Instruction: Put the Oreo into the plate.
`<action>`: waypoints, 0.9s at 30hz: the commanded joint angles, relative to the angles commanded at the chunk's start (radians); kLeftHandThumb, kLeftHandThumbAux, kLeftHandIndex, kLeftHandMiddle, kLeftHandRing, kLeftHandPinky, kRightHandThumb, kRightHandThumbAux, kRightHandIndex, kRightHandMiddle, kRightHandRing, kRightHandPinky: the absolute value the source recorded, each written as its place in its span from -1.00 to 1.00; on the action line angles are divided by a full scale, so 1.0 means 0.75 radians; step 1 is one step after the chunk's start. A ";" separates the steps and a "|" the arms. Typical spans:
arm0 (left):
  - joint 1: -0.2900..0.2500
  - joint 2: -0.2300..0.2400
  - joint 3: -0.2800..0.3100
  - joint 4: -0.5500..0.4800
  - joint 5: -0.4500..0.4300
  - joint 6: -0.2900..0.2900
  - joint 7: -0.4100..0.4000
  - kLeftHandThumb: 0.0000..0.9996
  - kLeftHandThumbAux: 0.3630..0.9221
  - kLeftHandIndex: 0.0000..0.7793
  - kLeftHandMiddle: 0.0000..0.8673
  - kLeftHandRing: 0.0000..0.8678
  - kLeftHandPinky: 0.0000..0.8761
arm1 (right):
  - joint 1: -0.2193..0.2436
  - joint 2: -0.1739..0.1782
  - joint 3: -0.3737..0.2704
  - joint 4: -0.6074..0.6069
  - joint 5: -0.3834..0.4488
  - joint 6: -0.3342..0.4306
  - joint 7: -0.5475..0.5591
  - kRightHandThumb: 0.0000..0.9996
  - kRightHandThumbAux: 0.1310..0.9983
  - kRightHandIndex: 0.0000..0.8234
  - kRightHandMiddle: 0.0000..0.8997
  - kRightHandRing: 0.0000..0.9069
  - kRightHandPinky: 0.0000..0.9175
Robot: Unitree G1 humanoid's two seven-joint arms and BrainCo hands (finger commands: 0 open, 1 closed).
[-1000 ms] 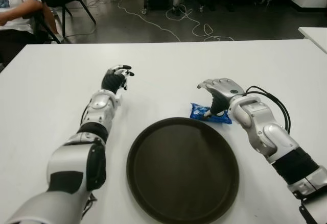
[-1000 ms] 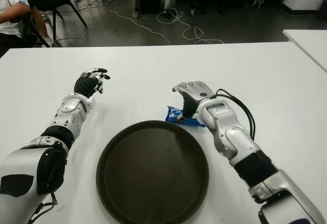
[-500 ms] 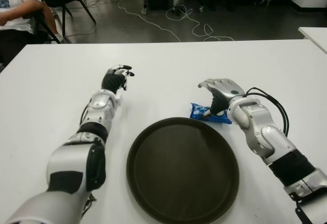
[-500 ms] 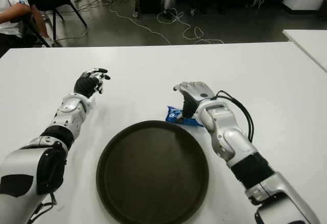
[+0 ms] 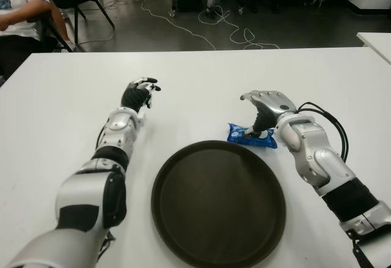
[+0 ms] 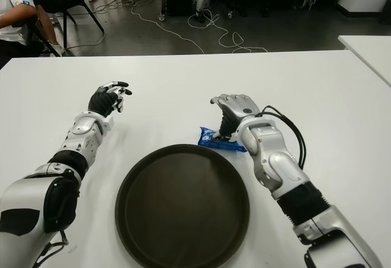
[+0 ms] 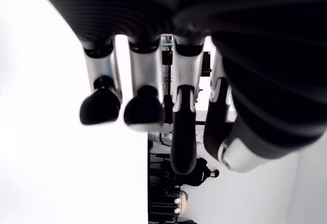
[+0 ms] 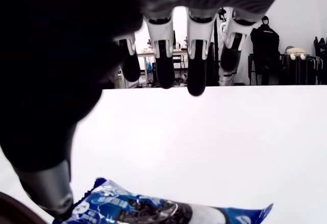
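A blue Oreo pack (image 5: 250,136) lies flat on the white table (image 5: 201,82), just beyond the far right rim of the round dark plate (image 5: 218,207). My right hand (image 5: 251,114) hovers over the pack, open. Its fingers (image 8: 196,76) stretch out above the table past the pack. The thumb (image 8: 48,183) comes down beside one end of the Oreo pack (image 8: 153,211); I cannot tell if it touches. The plate holds nothing. My left hand (image 5: 140,91) shows on the table to the left of the plate, its fingers (image 7: 143,109) relaxed and holding nothing.
A seated person (image 5: 18,11) and chairs are beyond the table's far left corner. Cables (image 5: 226,27) lie on the floor behind the table. A second white table (image 5: 376,39) shows at the right edge.
My right hand has shifted slightly right and lifted its fingers above the Oreo pack. The pack, the plate and the left hand have not moved.
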 joint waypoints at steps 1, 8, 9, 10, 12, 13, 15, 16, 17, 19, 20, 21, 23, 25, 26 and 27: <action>0.000 0.000 0.001 0.000 -0.001 0.001 -0.001 0.70 0.09 0.04 0.20 0.93 0.89 | 0.000 -0.001 -0.001 -0.001 0.000 -0.001 0.001 -1.00 0.38 -0.58 -0.54 -0.55 -0.65; 0.000 0.004 -0.001 0.004 0.004 -0.001 0.000 0.70 0.09 0.04 0.20 0.93 0.91 | 0.011 -0.019 -0.024 -0.032 0.009 -0.015 -0.008 -1.00 0.39 -0.56 -0.49 -0.51 -0.62; 0.001 0.004 -0.001 0.003 0.005 -0.002 0.000 0.70 0.09 0.04 0.20 0.94 0.91 | 0.011 -0.020 -0.025 -0.031 0.009 -0.016 -0.008 -1.00 0.39 -0.56 -0.49 -0.50 -0.61; 0.001 0.004 -0.002 0.003 0.005 -0.003 0.000 0.70 0.09 0.04 0.20 0.94 0.91 | 0.011 -0.021 -0.027 -0.031 0.009 -0.017 -0.007 -1.00 0.39 -0.56 -0.48 -0.50 -0.60; 0.002 0.003 -0.001 0.003 0.005 -0.007 -0.001 0.70 0.09 0.04 0.20 0.94 0.91 | 0.009 -0.021 -0.030 -0.027 0.008 -0.018 -0.005 -1.00 0.40 -0.55 -0.47 -0.49 -0.59; 0.002 0.003 -0.001 0.003 0.005 -0.008 -0.001 0.70 0.09 0.04 0.20 0.94 0.91 | 0.009 -0.021 -0.031 -0.026 0.007 -0.019 -0.004 -1.00 0.40 -0.55 -0.47 -0.48 -0.59; 0.003 0.003 0.001 0.002 0.002 -0.010 -0.006 0.70 0.09 0.04 0.20 0.94 0.91 | 0.009 -0.021 -0.033 -0.023 0.007 -0.019 -0.006 -1.00 0.40 -0.56 -0.47 -0.48 -0.58; 0.003 0.003 0.002 0.002 0.000 -0.011 -0.007 0.70 0.09 0.04 0.21 0.94 0.91 | 0.009 -0.020 -0.033 -0.024 0.006 -0.019 -0.006 -1.00 0.41 -0.56 -0.46 -0.47 -0.57; 0.004 0.003 0.003 0.002 -0.001 -0.012 -0.008 0.70 0.09 0.04 0.21 0.94 0.90 | 0.008 -0.020 -0.034 -0.023 0.006 -0.019 -0.007 -1.00 0.41 -0.57 -0.46 -0.47 -0.57; 0.004 0.003 0.004 0.001 -0.001 -0.013 -0.007 0.70 0.09 0.04 0.21 0.94 0.90 | 0.008 -0.020 -0.035 -0.022 0.007 -0.019 -0.007 -1.00 0.42 -0.56 -0.45 -0.45 -0.54; 0.004 0.004 0.003 0.001 0.000 -0.013 -0.004 0.70 0.09 0.04 0.21 0.94 0.90 | 0.008 -0.022 -0.036 -0.023 0.008 -0.019 -0.005 -1.00 0.42 -0.56 -0.44 -0.44 -0.54; 0.004 0.004 0.002 0.001 0.002 -0.011 -0.001 0.70 0.09 0.04 0.21 0.94 0.90 | 0.007 -0.023 -0.037 -0.023 0.008 -0.015 0.002 -1.00 0.42 -0.55 -0.43 -0.43 -0.52; 0.003 0.005 0.000 0.002 0.005 -0.008 0.005 0.70 0.09 0.04 0.21 0.94 0.91 | 0.004 -0.023 -0.037 -0.026 0.007 -0.005 0.016 -1.00 0.41 -0.54 -0.41 -0.41 -0.50; 0.003 0.005 -0.002 0.002 0.007 -0.007 0.007 0.70 0.09 0.04 0.21 0.94 0.91 | 0.003 -0.022 -0.038 -0.029 0.006 0.004 0.028 -1.00 0.39 -0.55 -0.42 -0.41 -0.50; 0.002 0.005 -0.003 0.002 0.008 -0.007 0.007 0.70 0.09 0.04 0.21 0.95 0.91 | 0.002 -0.022 -0.038 -0.030 0.007 0.006 0.034 -1.00 0.38 -0.53 -0.42 -0.41 -0.49; 0.002 0.005 -0.003 0.002 0.008 -0.007 0.007 0.70 0.09 0.04 0.21 0.95 0.91 | 0.001 -0.022 -0.038 -0.031 0.007 0.007 0.037 -1.00 0.37 -0.52 -0.41 -0.41 -0.49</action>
